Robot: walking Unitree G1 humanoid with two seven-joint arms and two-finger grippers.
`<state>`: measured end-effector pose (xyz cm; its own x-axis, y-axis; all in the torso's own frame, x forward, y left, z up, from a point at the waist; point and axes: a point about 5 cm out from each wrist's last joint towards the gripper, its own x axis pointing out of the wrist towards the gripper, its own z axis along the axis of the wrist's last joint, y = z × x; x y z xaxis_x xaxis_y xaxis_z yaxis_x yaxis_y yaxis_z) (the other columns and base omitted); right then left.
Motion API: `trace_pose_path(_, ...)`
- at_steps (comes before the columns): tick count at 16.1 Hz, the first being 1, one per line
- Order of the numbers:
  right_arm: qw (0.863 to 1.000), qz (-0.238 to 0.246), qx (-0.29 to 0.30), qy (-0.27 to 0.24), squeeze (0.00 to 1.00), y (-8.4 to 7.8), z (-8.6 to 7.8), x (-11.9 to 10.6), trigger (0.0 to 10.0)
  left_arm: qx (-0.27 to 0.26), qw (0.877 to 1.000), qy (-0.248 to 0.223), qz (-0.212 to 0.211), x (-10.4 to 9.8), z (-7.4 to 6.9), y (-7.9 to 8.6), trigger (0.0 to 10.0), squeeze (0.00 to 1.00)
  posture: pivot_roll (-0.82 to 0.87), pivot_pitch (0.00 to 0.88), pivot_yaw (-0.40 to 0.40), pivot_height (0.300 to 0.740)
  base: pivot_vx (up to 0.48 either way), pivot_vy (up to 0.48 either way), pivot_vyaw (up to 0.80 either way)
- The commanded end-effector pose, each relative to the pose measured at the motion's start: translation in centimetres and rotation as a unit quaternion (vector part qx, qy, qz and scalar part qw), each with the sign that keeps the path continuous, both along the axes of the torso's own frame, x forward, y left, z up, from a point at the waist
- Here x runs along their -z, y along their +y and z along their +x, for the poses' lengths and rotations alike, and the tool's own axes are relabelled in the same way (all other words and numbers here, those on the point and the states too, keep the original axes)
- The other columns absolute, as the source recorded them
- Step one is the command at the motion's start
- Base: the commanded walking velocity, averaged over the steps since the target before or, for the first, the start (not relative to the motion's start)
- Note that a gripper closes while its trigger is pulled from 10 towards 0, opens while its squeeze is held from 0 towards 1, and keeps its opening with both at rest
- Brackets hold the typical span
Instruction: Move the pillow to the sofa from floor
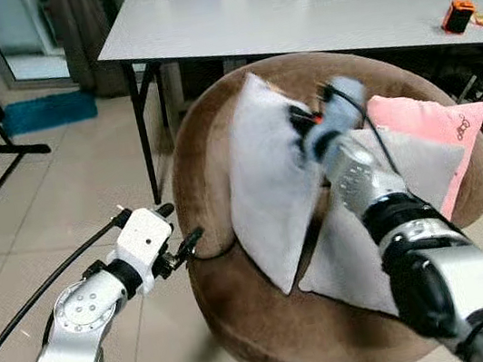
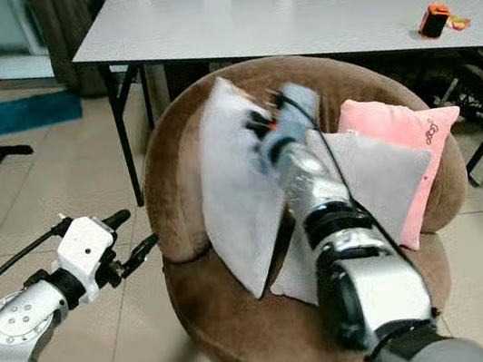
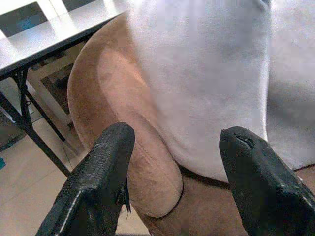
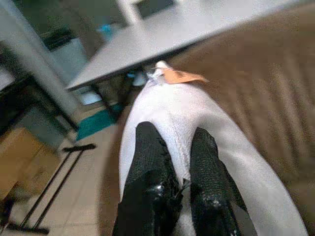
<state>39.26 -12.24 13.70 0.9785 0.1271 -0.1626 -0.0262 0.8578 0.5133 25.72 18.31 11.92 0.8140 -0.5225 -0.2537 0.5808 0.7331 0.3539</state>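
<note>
A light grey pillow [image 1: 267, 195] stands on edge in the round brown sofa [image 1: 237, 329], leaning against its back. My right gripper [image 4: 181, 142] is shut on the pillow's upper seam, close to an orange tag [image 4: 179, 76]; from the head it sits at the pillow's top right edge [image 1: 299, 126]. My left gripper [image 3: 179, 135] is open and holds nothing. It hovers just outside the sofa's left rim [image 1: 180, 227], pointing at the pillow's lower corner.
A second grey pillow [image 1: 422, 161] and a pink pillow [image 1: 435, 127] lie against the sofa's back on the right. A grey table [image 1: 289, 17] with an orange object [image 1: 457, 16] stands right behind the sofa. Tiled floor [image 1: 64, 218] lies to the left.
</note>
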Motion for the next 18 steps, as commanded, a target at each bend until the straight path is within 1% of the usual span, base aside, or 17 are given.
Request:
trace_pose_path(1,0.999,0.009,0.033,0.013,0.0,-0.8,-0.1,0.6,10.0,0.009,1.0,-0.003,0.006,-0.1,0.1,-0.4,10.0,0.0,0.13,0.0,-0.101,0.74,0.0,0.0,0.0)
trace_pose_path(2,0.996,-0.02,0.049,0.067,0.0,-1.0,-1.1,3.1,10.0,0.011,1.0,-0.003,0.009,-0.1,0.0,-0.4,10.0,0.0,0.14,0.0,-0.106,0.74,0.0,0.0,0.0)
trace_pose_path(3,0.995,-0.033,0.052,0.084,0.0,-1.1,-1.5,4.0,10.0,0.011,1.0,-0.004,0.01,-0.1,0.0,-0.4,10.0,0.0,0.15,0.0,-0.11,0.74,0.0,0.0,0.0)
trace_pose_path(4,0.987,-0.058,0.066,0.131,0.0,-1.5,-2.5,6.0,10.0,0.01,1.0,-0.003,0.012,-0.2,-0.1,-0.3,10.0,0.0,0.16,0.0,-0.116,0.74,0.0,0.0,0.0)
trace_pose_path(6,0.978,-0.051,0.091,0.179,0.0,-2.2,-3.5,7.6,10.0,0.011,1.0,0.003,0.016,-0.2,-0.4,0.0,10.0,0.0,0.17,0.0,-0.12,0.74,0.0,0.0,0.0)
trace_pose_path(7,0.98,-0.057,0.079,0.174,0.8,-2.4,-3.5,7.6,10.0,0.016,1.0,0.009,0.016,-0.1,-0.6,0.0,10.0,0.0,0.17,0.0,-0.122,0.74,0.0,0.0,0.0)
trace_pose_path(8,0.985,-0.037,0.051,0.162,1.0,-2.4,-3.4,7.6,10.0,0.029,0.999,0.022,0.009,0.1,-0.8,-0.1,10.0,0.0,0.16,0.0,-0.121,0.74,0.0,0.0,0.0)
trace_pose_path(9,0.988,-0.014,0.054,0.144,1.0,-3.7,-3.3,7.3,10.0,0.058,0.997,0.047,-0.006,0.5,-1.2,-0.6,10.0,0.0,0.15,0.0,-0.118,0.74,0.0,0.0,0.0)
trace_pose_path(10,0.988,-0.014,0.06,0.142,1.0,-4.1,-3.4,7.3,10.0,0.065,0.996,0.052,-0.009,0.6,-1.3,-0.7,10.0,0.0,0.15,0.0,-0.118,0.74,0.0,0.0,0.0)
trace_pose_path(12,0.989,0.009,0.078,0.128,1.0,-6.4,-3.8,7.4,10.0,0.089,0.993,0.068,-0.022,1.0,-1.6,-1.0,10.0,0.0,0.13,0.0,-0.11,0.74,0.0,0.0,0.0)
trace_pose_path(13,0.989,0.024,0.089,0.117,1.0,-7.8,-4.1,7.5,10.0,0.1,0.992,0.076,-0.034,1.0,-1.7,-1.2,10.0,0.0,0.11,0.0,-0.103,0.74,0.0,0.0,0.0)
trace_pose_path(14,0.99,0.036,0.09,0.104,1.0,-8.7,-4.5,7.6,10.0,0.107,0.99,0.081,-0.041,1.1,-1.8,-1.3,10.0,0.0,0.1,0.0,-0.097,0.74,0.0,0.0,0.0)
trace_pose_path(15,0.991,0.047,0.084,0.093,1.0,-9.1,-4.7,7.6,10.0,0.112,0.989,0.084,-0.047,1.0,-1.8,-1.3,10.0,0.0,0.09,0.0,-0.088,0.74,0.0,0.0,0.0)
trace_pose_path(16,0.994,0.052,0.064,0.073,1.0,-9.4,-5.0,7.5,10.0,0.111,0.989,0.08,-0.055,1.0,-1.7,-1.4,10.0,0.0,0.08,0.0,-0.081,0.74,0.0,0.0,0.0)
trace_pose_path(17,0.998,0.044,0.027,0.025,1.0,-9.8,-5.8,7.0,10.0,0.093,0.99,0.064,-0.081,0.7,-1.4,-1.7,10.0,0.0,0.07,0.0,-0.073,0.74,0.0,0.0,0.0)
trace_pose_path(18,0.999,0.029,0.012,-0.006,0.58,-9.7,-6.8,6.4,10.0,0.058,0.994,0.041,-0.089,0.7,-0.9,-1.8,10.0,0.0,0.06,0.0,-0.068,0.74,0.0,0.0,0.0)
